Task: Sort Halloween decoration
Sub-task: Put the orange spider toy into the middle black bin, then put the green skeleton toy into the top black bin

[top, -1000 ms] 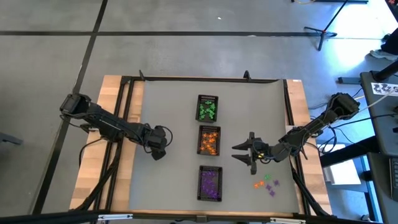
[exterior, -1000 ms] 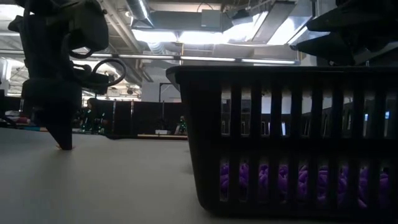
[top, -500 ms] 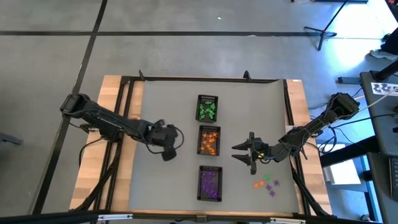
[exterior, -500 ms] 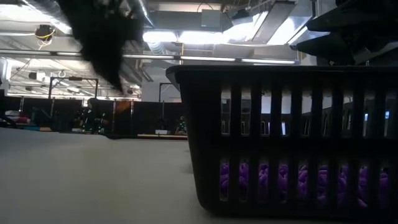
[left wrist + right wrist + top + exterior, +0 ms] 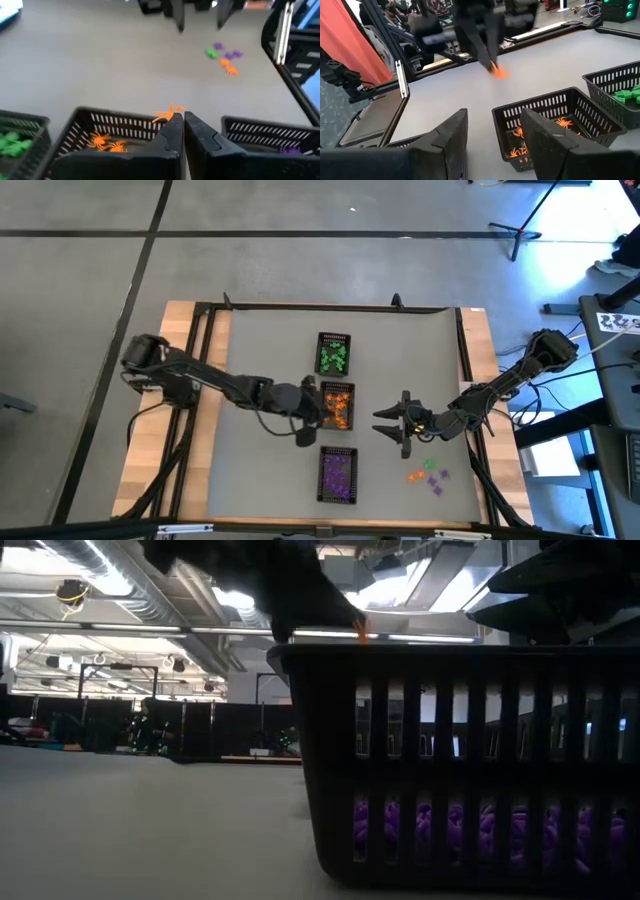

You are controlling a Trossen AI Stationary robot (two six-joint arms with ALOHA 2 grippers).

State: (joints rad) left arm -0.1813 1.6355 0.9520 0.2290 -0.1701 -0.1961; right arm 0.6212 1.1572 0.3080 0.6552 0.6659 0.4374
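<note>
**Over the middle tray, an orange spider rides in**

Near the picture's middle, our left gripper (image 5: pixel 184 125) pinches an orange spider (image 5: pixel 167 113) above the orange tray (image 5: pixel 337 406), where it belongs. Our right gripper (image 5: pixel 397 425) waits, fingers apart, near the loose trinkets (image 5: pixel 427 473) at lower right.

Even light up top, heavy backlight down low, some motion smear

The overhead shot is flat and evenly lit, with a bluish glare patch on the floor (image 5: pixel 560 225) at upper right and only soft shadows. From table height the ceiling lights (image 5: pixel 400 580) blow out, so the near basket (image 5: pixel 470 770) is almost a silhouette. The left gripper (image 5: pixel 487 42) is smeared with motion blur in the right wrist view, and the left wrist view is soft all over.
</note>
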